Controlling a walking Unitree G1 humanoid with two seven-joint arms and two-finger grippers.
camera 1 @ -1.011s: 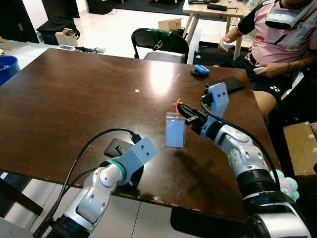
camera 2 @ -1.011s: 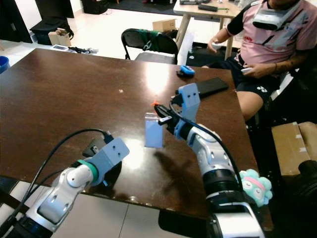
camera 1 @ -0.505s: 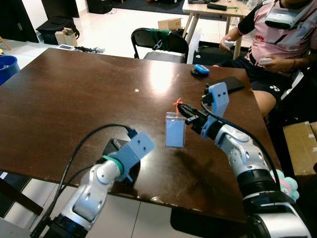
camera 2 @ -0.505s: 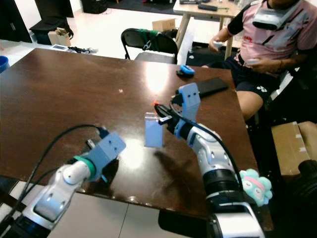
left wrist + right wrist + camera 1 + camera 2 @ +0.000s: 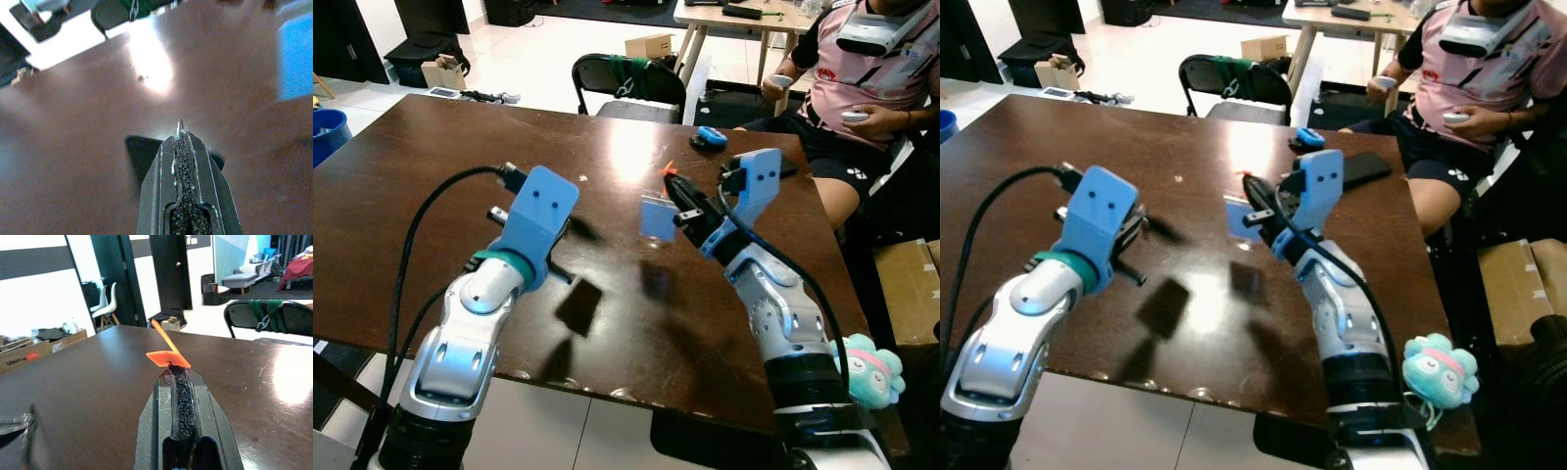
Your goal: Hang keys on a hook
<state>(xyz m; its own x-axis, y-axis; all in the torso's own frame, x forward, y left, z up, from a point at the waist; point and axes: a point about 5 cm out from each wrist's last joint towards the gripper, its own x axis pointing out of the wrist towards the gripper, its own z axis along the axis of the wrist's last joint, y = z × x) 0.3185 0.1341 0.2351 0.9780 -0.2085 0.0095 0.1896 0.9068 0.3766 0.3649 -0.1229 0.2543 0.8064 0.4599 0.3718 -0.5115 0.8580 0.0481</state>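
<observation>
Right gripper [image 5: 677, 188] pinches orange strap [image 5: 164, 352]; blue tag [image 5: 657, 217] dangles below, ready for hooking. Left gripper [image 5: 179, 128] holds nothing, lifted above table [image 5: 431, 166].

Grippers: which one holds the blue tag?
The right gripper: jaws pinch the orange strap, blue tag hanging below; the left gripper is apart from it.

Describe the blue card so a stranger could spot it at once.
Start at the big dark brown table and look toward its right half, just below the bright glare patch. There the right end effector is raised above the tabletop, shut on an orange tab, with the card hanging below. It is a flat, pale blue rectangle dangling in the air; the black phone and small blue object lie on the table.
</observation>
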